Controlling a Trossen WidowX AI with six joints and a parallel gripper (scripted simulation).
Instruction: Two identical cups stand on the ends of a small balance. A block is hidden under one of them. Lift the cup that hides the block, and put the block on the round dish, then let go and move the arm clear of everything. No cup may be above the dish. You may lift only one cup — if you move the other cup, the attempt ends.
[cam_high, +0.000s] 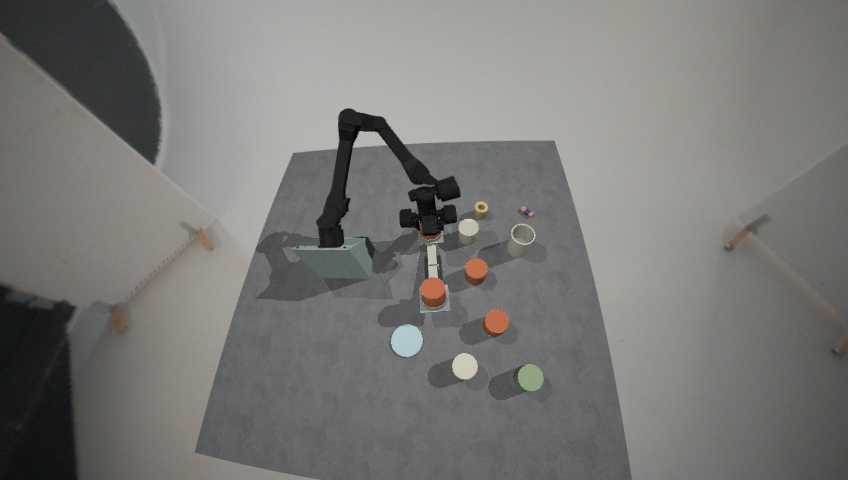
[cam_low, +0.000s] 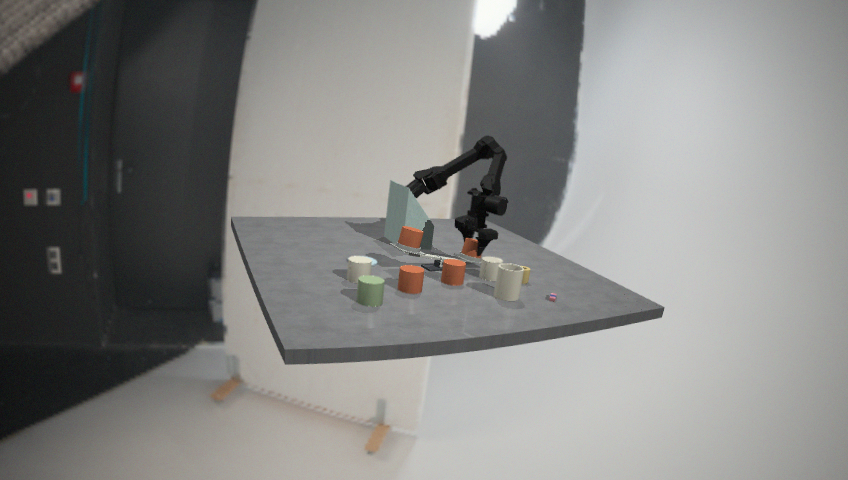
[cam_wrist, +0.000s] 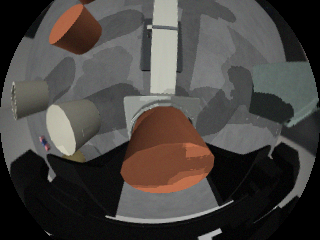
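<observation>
The balance (cam_high: 432, 256) (cam_wrist: 164, 60) has a pale beam with an orange cup on each end plate. My gripper (cam_high: 429, 227) (cam_low: 474, 244) (cam_wrist: 163, 144) points down and is shut on one orange cup (cam_low: 468, 248) (cam_wrist: 167, 170), with a finger on each side. This cup is still at its end plate, which looks like the lower end. The other orange cup (cam_high: 433, 291) (cam_low: 410, 236) stands on the opposite end, which looks raised. The block lies on the table. The round light-blue dish (cam_high: 407, 340) (cam_low: 373, 261) lies beyond that raised end, with nothing on it.
A cream cup (cam_high: 468, 230) (cam_wrist: 75, 126) stands close beside the held cup, near a yellow ring (cam_high: 480, 209). Also on the table are a tall beige cup (cam_high: 520, 240), two loose orange cups (cam_high: 476, 271) (cam_high: 496, 322), another cream cup (cam_high: 464, 366), a green cup (cam_high: 529, 377) and a grey-green wedge (cam_high: 339, 261).
</observation>
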